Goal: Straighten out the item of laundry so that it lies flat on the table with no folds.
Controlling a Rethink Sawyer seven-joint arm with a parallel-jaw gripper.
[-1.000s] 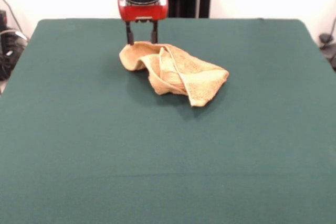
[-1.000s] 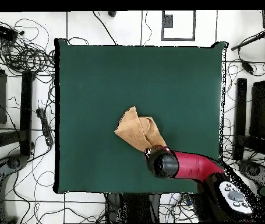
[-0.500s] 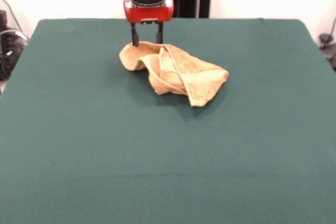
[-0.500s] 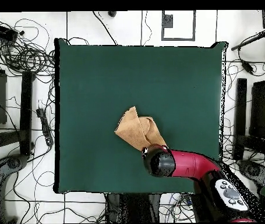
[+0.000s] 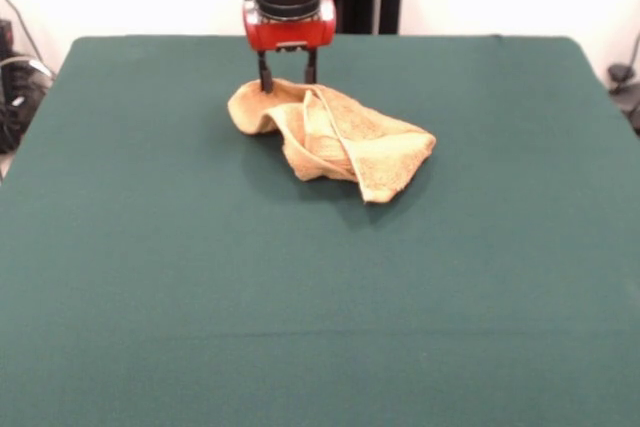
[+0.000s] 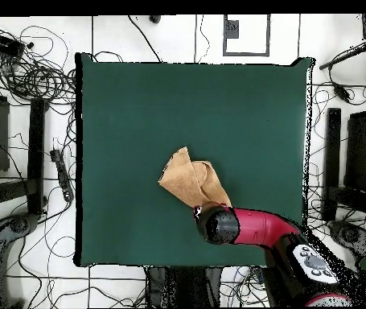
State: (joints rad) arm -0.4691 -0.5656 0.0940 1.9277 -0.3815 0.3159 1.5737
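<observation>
1. From the front, we see the towel (image 5: 330, 139) lying in a crumpled heap on the green table (image 5: 300, 327). It is bunched up, with folds running across its middle and one corner flopped over.

2. Also from the front, our gripper (image 5: 288, 75) hangs right at the far edge of the towel. Its two fingers (image 5: 265, 76) are spread apart with a gap between them, and nothing is held. The tips are down at the cloth's edge, but we cannot tell if they touch it.

3. From above, we see the towel (image 6: 190, 181) as a folded wedge on the table (image 6: 137, 105). The red arm (image 6: 258, 227) covers the corner of the towel nearest the robot's base, so the fingers are hidden here.

4. We think this is the reaching step: we are lining up to pick a corner. The towel is not flat at all yet.

5. Next we should go down a little, pinch that edge, then lift and pull it away from the heap so the folds open.
</observation>
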